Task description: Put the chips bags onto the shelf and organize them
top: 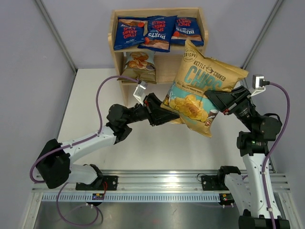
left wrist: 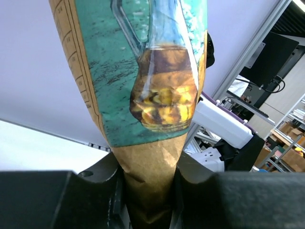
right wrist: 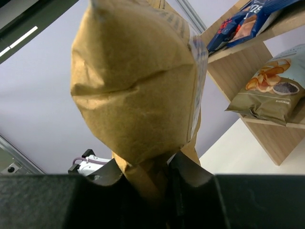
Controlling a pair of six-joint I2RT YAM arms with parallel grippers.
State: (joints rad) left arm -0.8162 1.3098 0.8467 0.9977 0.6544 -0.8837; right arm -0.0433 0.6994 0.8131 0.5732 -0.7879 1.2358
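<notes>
A large tan-yellow chips bag (top: 202, 88) hangs in the air in front of the wooden shelf (top: 115, 47). My left gripper (top: 164, 114) is shut on its lower left edge (left wrist: 150, 181). My right gripper (top: 215, 101) is shut on its right edge (right wrist: 147, 176). Three dark blue bags (top: 158, 32) lie side by side on the top tier. A tan-brown bag (top: 139, 66) leans on the lower tier, and it also shows in the right wrist view (right wrist: 271, 93).
The white table (top: 90, 100) lies below the held bag. Grey walls with metal frame bars stand left and right. A metal rail (top: 157, 183) runs along the near edge by the arm bases.
</notes>
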